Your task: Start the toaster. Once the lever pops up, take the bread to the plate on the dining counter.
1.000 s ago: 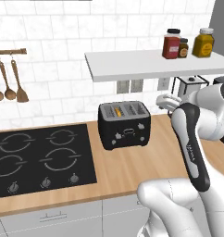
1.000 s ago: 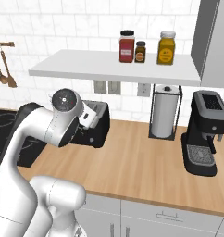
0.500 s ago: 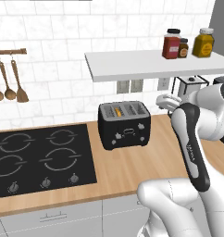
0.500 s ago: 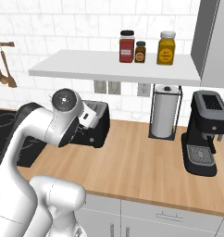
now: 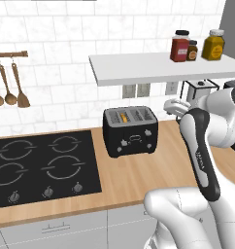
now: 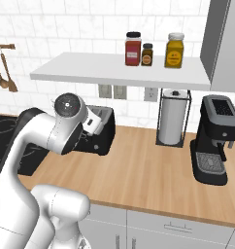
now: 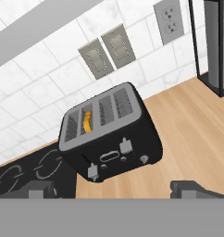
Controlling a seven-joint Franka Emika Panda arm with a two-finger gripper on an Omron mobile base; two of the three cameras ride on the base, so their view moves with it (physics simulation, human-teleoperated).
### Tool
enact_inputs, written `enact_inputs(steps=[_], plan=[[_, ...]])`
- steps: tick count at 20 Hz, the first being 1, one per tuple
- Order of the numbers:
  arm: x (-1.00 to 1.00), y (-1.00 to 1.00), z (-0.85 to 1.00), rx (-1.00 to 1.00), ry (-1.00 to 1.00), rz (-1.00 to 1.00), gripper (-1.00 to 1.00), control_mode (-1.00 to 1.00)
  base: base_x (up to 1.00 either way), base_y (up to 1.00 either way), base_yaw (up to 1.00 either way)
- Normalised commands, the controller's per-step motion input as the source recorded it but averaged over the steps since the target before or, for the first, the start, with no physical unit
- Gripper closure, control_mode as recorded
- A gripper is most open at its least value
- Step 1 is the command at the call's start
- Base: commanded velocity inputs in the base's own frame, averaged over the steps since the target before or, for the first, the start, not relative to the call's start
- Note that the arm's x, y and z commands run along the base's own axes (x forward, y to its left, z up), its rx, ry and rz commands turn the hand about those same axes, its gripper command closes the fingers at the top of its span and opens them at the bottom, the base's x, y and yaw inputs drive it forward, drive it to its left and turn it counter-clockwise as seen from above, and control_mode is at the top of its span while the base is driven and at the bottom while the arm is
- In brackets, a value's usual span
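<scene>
Two dark tips of the wide-open, empty tool point(image 7: 113, 189) frame the boxy glossy black toaster point(image 7: 109, 140) on the light wood tabletop point(image 7: 188, 129). Golden-crusted bread point(image 7: 87, 121) sits in a slot at the toaster's 10 o'clock. No lettering is legible on the toaster.

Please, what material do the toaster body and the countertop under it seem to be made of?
The toaster looks like glossy black plastic or enamelled metal: its sides are smooth with soft reflections, and the top slot plate is grey, perhaps metal. The countertop looks like light wood with a matte finish: pale tan with faint straight grain lines. As the scene is rendered, neither is certain.
</scene>
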Motion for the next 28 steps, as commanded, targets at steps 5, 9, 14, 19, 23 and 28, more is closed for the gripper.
enact_inputs(steps=[5, 9, 14, 19, 23, 28], plan=[[0.00, 0.00, 0.00, 0.00, 0.00, 0.00, -1.00, -1.00, 0.00, 0.00, 0.00], [0.00, 0.00, 0.00, 0.00, 0.00, 0.00, -1.00, -1.00, 0.00, 0.00, 0.00], [0.00, 0.00, 0.00, 0.00, 0.00, 0.00, -1.00, -1.00, 0.00, 0.00, 0.00], [0.00, 0.00, 0.00, 0.00, 0.00, 0.00, -1.00, -1.00, 0.00, 0.00, 0.00], [0.00, 0.00, 0.00, 0.00, 0.00, 0.00, -1.00, -1.00, 0.00, 0.00, 0.00], [0.00, 0.00, 0.00, 0.00, 0.00, 0.00, -1.00, -1.00, 0.00, 0.00, 0.00]])
